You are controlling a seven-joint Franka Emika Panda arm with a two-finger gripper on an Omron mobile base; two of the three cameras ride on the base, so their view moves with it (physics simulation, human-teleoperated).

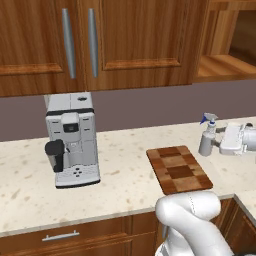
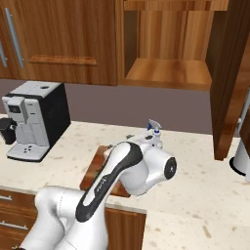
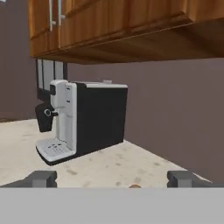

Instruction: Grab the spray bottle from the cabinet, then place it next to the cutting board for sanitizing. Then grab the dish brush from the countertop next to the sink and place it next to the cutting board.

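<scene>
**Spray bottle upright on the counter beside the cutting board**

The spray bottle [image 1: 207, 136] is small, with a pale grey translucent body and a white-and-blue trigger nozzle on top. It stands upright on the beige speckled countertop [image 1: 125, 150], just beside the far right corner of the cutting board [image 1: 179, 169]; whether the two touch cannot be told. The board is a rectangle of dark and light brown blocks in a chequered pattern, lying flat near the counter's front edge. Above, the reddish-brown wooden cabinet [image 2: 168, 71] stands open, its wooden shelf bare.
</scene>
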